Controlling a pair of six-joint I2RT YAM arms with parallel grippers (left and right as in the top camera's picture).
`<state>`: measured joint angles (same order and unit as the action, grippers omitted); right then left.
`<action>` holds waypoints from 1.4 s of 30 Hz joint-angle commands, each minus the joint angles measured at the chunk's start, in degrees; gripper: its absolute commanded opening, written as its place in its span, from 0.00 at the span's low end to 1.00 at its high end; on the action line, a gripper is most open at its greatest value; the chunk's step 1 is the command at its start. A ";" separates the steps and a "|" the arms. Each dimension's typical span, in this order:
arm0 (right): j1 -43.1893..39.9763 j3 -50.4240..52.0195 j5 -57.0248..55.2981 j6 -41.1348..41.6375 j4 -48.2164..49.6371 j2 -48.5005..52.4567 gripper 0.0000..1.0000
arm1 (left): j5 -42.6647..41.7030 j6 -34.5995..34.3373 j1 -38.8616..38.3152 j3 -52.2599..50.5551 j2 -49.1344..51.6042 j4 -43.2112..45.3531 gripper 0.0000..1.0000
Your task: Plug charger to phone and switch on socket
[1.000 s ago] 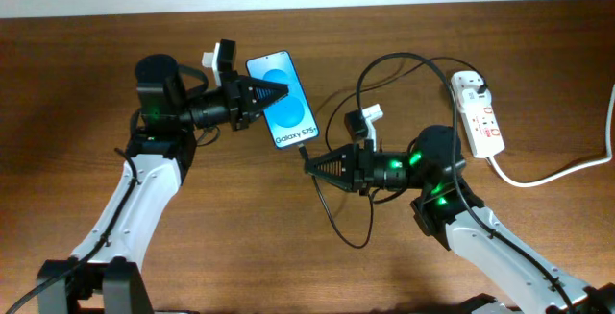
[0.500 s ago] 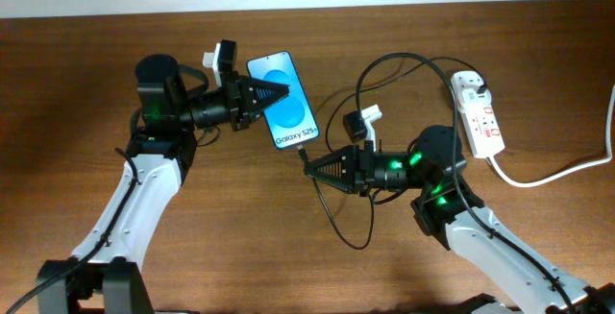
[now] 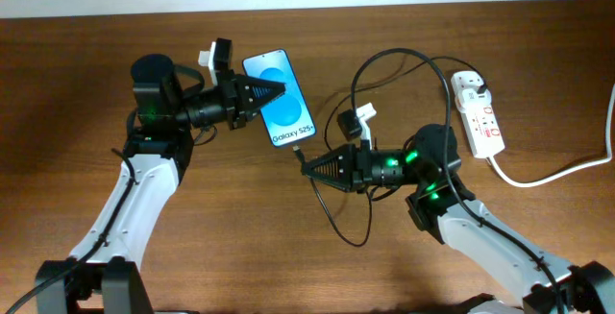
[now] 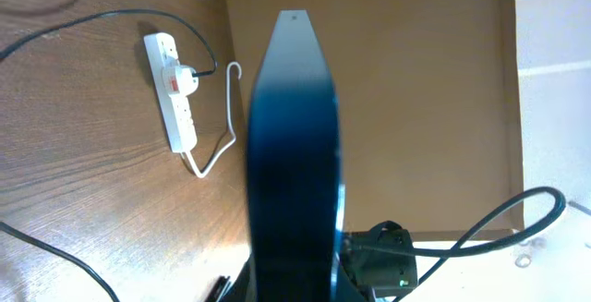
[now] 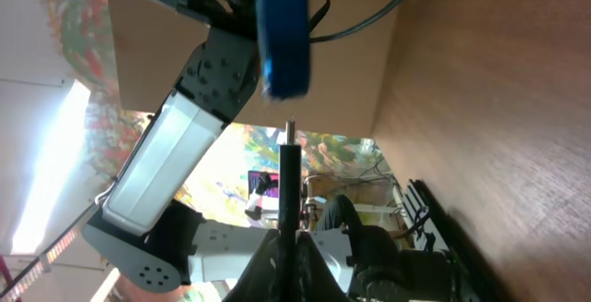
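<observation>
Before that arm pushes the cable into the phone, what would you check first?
1. Slim blue-screened smartphone clamped in left gripper: ok.
2. Thin black charger cable pinched by right gripper: ok.
3. Its metal tip centred on the smartphone's bottom edge: cannot tell, edge blurred.
4. White plug adapter seated in long white power strip: ok.
5. Strip's red switches on: cannot tell.

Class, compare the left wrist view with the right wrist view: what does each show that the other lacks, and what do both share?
Only the left wrist view shows the socket and its white cord. Only the right wrist view shows the charger tip, held in the right claw and pointing at the phone. Both show the blue phone and the wooden table.
</observation>
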<state>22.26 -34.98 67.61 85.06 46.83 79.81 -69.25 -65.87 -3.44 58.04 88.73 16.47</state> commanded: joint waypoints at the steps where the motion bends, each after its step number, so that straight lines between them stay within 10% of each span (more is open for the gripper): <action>1: -0.15 -0.68 1.18 -0.52 0.57 -2.01 0.04 | -1.31 -0.28 0.24 1.07 -0.50 0.70 0.00; 42: -0.15 -0.68 -6.62 -0.50 -0.90 -1.62 0.04 | -2.84 1.25 -1.99 1.07 -0.50 0.61 0.00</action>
<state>22.28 -35.05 64.55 85.08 45.63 78.78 -68.99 -65.80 -3.97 58.04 88.73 16.62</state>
